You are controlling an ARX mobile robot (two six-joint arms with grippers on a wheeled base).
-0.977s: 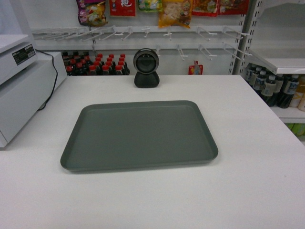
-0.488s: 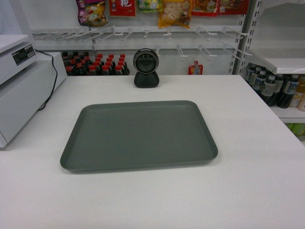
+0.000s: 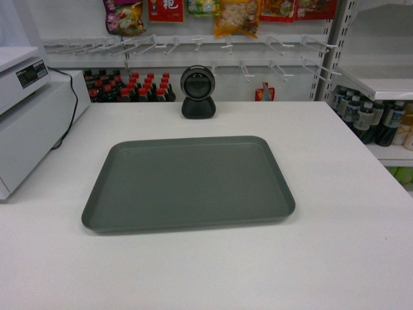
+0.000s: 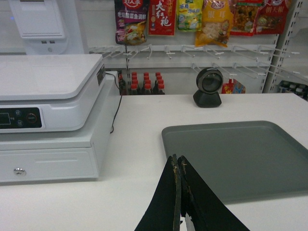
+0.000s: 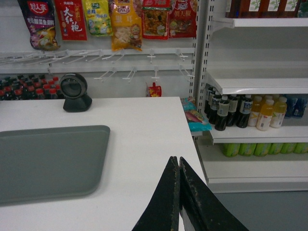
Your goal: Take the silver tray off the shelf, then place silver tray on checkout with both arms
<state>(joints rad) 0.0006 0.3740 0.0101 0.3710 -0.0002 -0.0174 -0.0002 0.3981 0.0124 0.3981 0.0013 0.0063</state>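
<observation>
The silver tray point(image 3: 188, 182) lies flat and empty on the white checkout point(image 3: 335, 258), in the middle of the head view. Neither gripper shows in the head view. In the left wrist view my left gripper point(image 4: 177, 159) is shut on nothing, hanging over the counter just off the silver tray's point(image 4: 240, 154) near left corner. In the right wrist view my right gripper point(image 5: 176, 160) is shut and empty, above the checkout's point(image 5: 144, 144) right part, well clear of the silver tray point(image 5: 48, 161). A white shelf point(image 5: 260, 86) stands to the right.
A black round-headed scanner point(image 3: 197, 92) stands behind the tray. The white register box point(image 3: 29, 123) with its cable fills the left side. Bottles point(image 5: 240, 111) fill the right shelf unit, dark bottles point(image 3: 129, 87) line the back, and snack bags point(image 3: 235, 16) hang above peg hooks.
</observation>
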